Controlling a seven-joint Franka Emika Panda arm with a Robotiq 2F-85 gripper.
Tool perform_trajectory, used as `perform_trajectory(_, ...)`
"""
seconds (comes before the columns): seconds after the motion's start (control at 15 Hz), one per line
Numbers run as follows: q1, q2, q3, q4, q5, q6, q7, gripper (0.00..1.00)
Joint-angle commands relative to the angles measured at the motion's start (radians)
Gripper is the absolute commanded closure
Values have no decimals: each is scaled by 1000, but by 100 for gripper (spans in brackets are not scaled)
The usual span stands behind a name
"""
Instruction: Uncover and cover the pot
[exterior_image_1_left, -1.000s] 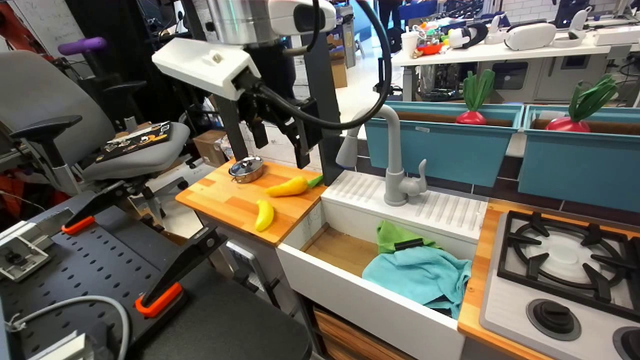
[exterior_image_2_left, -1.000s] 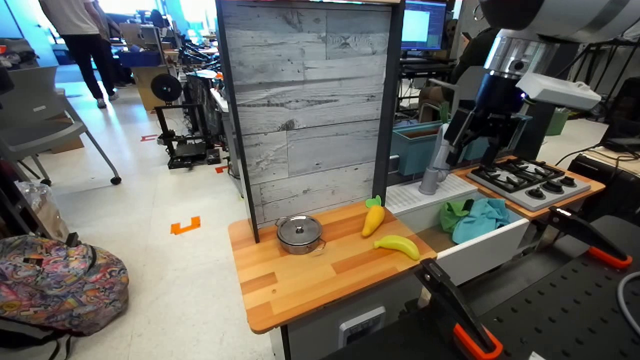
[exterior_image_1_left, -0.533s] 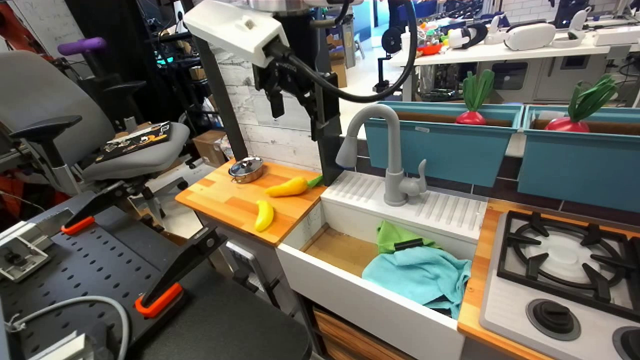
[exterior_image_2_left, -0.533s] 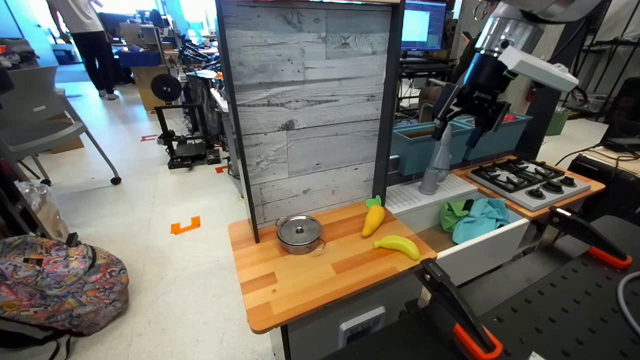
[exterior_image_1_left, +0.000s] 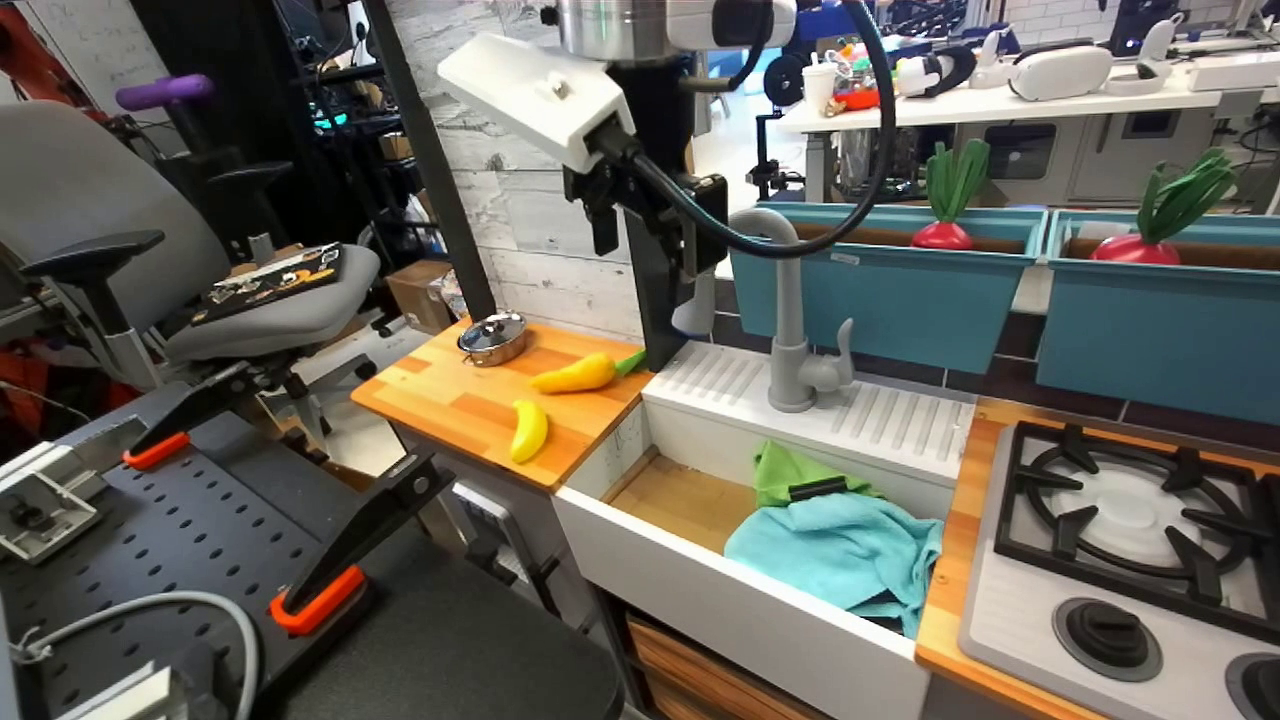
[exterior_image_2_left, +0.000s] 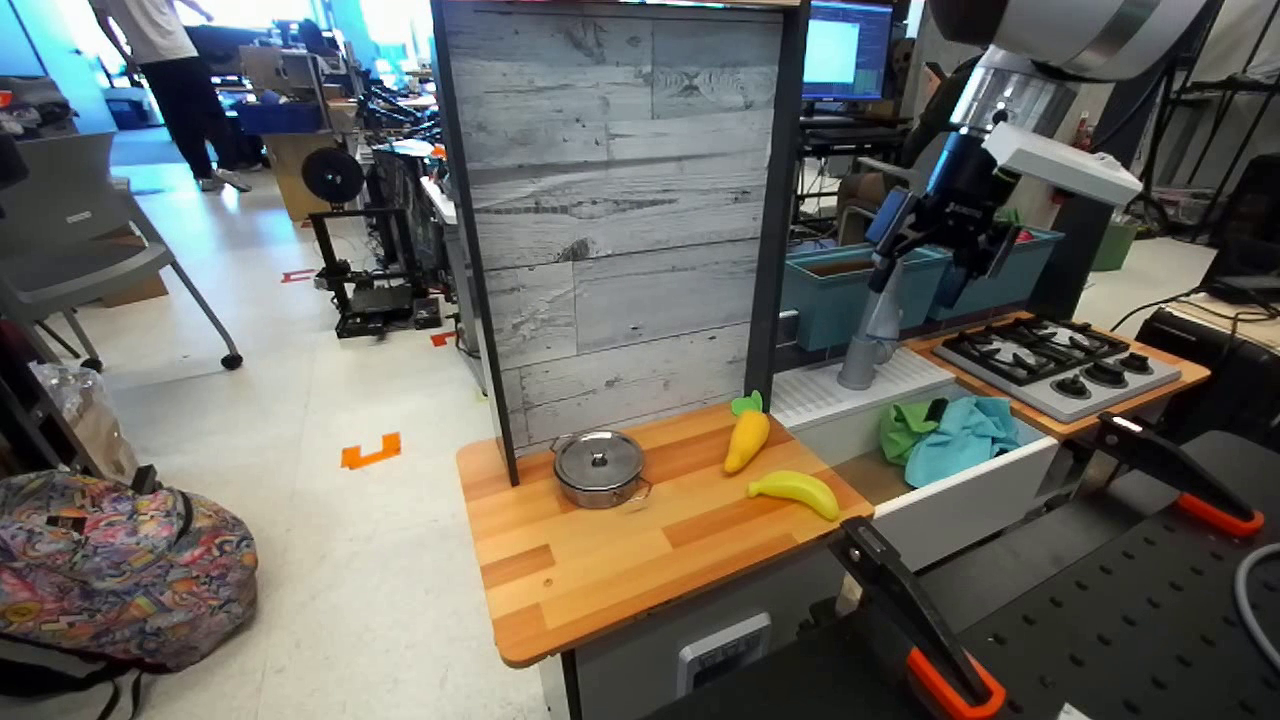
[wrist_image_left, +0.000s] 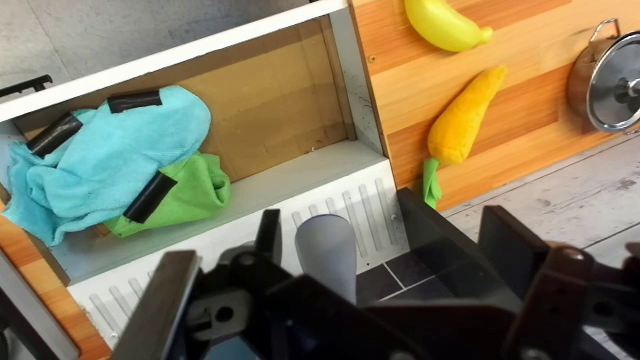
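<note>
A tall panel of whitewashed planks (exterior_image_2_left: 620, 200), knotted and grained, backs a butcher-block countertop (exterior_image_2_left: 570, 570) of light and darker strips. Next to it is a white trough sink (exterior_image_1_left: 740, 615) with a brown bottom and a ribbed back ledge. Smooth teal planter boxes (exterior_image_1_left: 870, 310) stand behind the sink; at its far end, in both exterior views, sits a silver-grey cooktop (exterior_image_1_left: 1010, 600) with black grates and knobs.

The gripper (exterior_image_2_left: 908, 298) hangs near a matte grey gooseneck faucet (exterior_image_1_left: 790, 330), its black fingers well apart; pale lettering on its body is too blurred to read. In the wrist view the faucet's spout shows between the fingers; whether they touch it I cannot tell. In an exterior view a thick black cable (exterior_image_1_left: 880, 120) hides part of the faucet's neck.

A soft-piled turquoise towel (wrist_image_left: 125, 150) lies crumpled in the sink, partly over a green waffle-textured towel (wrist_image_left: 200, 195), with black bands. The pot (exterior_image_2_left: 600, 497), squat, round and of shiny metal with wire loop handles, stands on the countertop close to the panel, its glossy, knobbed lid (exterior_image_2_left: 598, 462) on. Nearer the sink lie a tapered yellow plush carrot (wrist_image_left: 465, 120) with a green top and a smooth yellow banana (exterior_image_2_left: 795, 492). A label (exterior_image_1_left: 845, 259) on one planter box is too small to read.
</note>
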Motion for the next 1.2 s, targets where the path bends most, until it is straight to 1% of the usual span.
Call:
perform_trajectory(0.0,23,38,-35,48,11,6,47,0)
perform_trajectory(0.33,45,50,-67,67,-1,22,130,0)
perform_trajectory(0.73,107,60,-110,101,-24,32,244,0)
perform_trajectory(1.07,163,78,-147,124,-45,75,330,0)
perform_trajectory(1.13,172,82,-154,127,-50,80,343,2)
